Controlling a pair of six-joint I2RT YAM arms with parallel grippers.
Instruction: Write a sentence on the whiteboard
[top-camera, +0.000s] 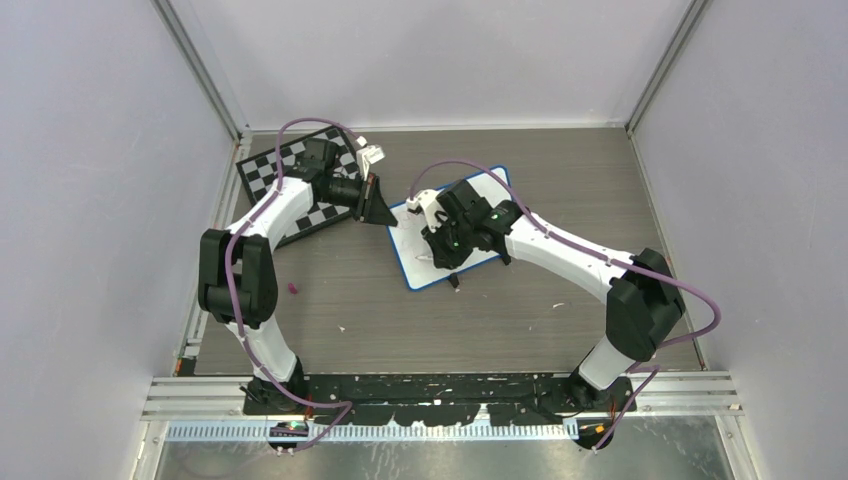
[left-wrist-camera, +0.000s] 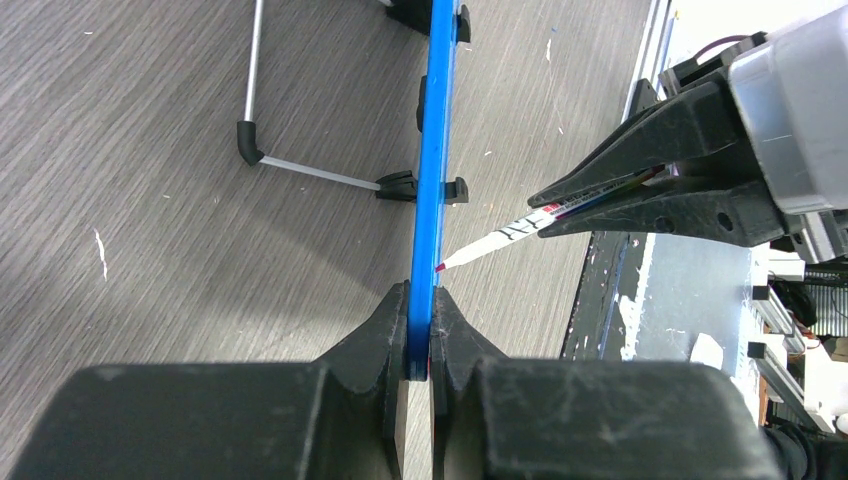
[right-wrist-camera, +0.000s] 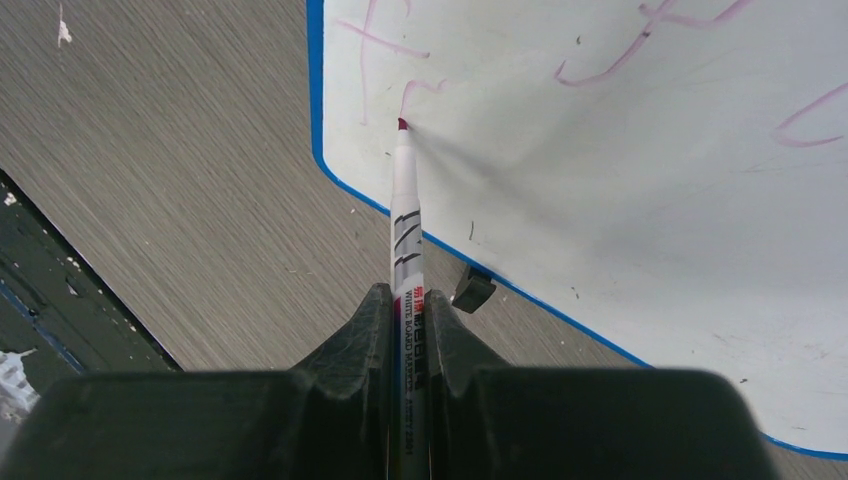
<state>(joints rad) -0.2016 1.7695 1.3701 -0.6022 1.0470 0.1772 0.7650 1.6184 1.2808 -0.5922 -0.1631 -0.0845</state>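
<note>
1. Top view: the left pincer (top-camera: 378, 208) pinches the left edge of the whiteboard (top-camera: 425, 268), which sits mid-counter (top-camera: 400, 335), just right of the chessboard (top-camera: 285, 170). The right pincer (top-camera: 443, 255) hangs over the whiteboard's near half.
2. Left wrist view: the left pincer's jaws press on the whiteboard's blue frame, seen edge-on. Right of the frame, the right pincer grips a marker (left-wrist-camera: 495, 238), whose red tip touches the whiteboard. A wire stand leg (left-wrist-camera: 310, 172) lies left of the frame.
3. Right wrist view: the right pincer clamps the marker barrel. The tip rests on the whiteboard near its corner, at a pink stroke of the sentence (right-wrist-camera: 640, 50). A black foot (right-wrist-camera: 472, 290) sits under the whiteboard's edge.
</note>
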